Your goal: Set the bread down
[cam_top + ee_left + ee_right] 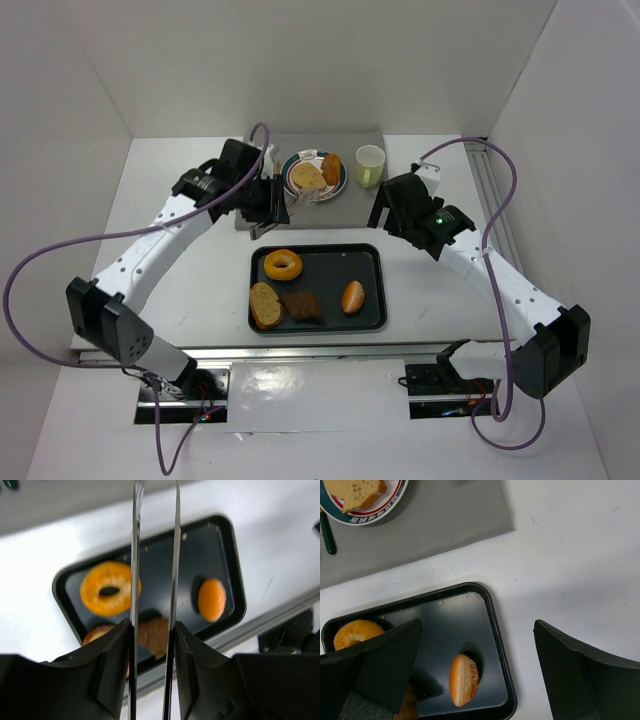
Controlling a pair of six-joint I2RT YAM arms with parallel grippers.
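Bright, even overhead light washes the white bench (420, 290); a glossy white sheet (320, 385) at the bench's near edge throws back glare. Between the left arm's black fingers (112, 675), thin metal strips (135, 540) gleam mirror-bright, and the orange ring-shaped doughnut (92, 587) beyond them is blurred. Between the right arm's black fingers (380, 660), a seeded oval bun (464, 680) casts a soft shadow on the black rectangular tray (470, 615).

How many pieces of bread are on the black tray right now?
4: a ring bagel at the tray's far-left corner, a pale slice near-left, a dark piece beside it, and a seeded bun on the right. None looks hidden.
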